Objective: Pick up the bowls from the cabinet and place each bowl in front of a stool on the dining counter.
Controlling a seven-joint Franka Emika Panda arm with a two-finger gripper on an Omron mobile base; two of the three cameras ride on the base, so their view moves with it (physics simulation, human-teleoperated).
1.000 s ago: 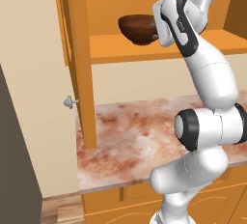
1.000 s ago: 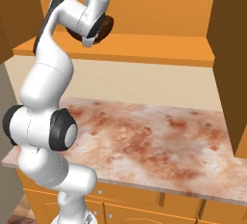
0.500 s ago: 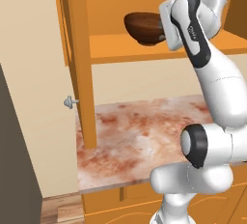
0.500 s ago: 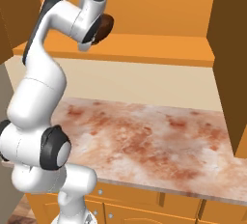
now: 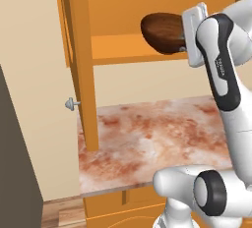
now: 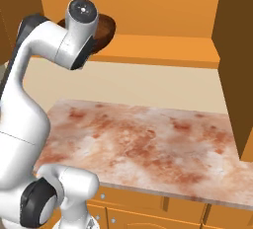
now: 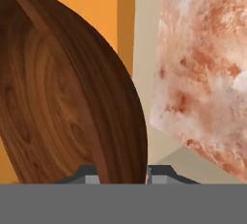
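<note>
A dark brown wood-grained bowl (image 5: 162,33) hangs just above the front edge of the cabinet shelf (image 5: 123,50), inside the open orange-brown cabinet. My gripper (image 7: 123,175) is shut on the bowl's rim, and the wooden wall of the bowl (image 7: 72,97) spreads across the left of the hand view with a fingertip on each side. From the right base view the bowl (image 6: 105,28) peeks out behind my hand, over the shelf (image 6: 163,50). The dining counter and the stools are out of view.
A reddish marble counter (image 5: 147,138) lies under the cabinet. The cabinet's open left door (image 5: 81,65) reaches down to it, with a small knob (image 5: 72,104) beside it. The right door (image 6: 237,50) stands open too. A dark tall panel (image 5: 15,173) borders the far left.
The jaws have closed on the bowl's rim. The bowl has come up off the shelf and moved outward toward me, and my arm has drawn back.
</note>
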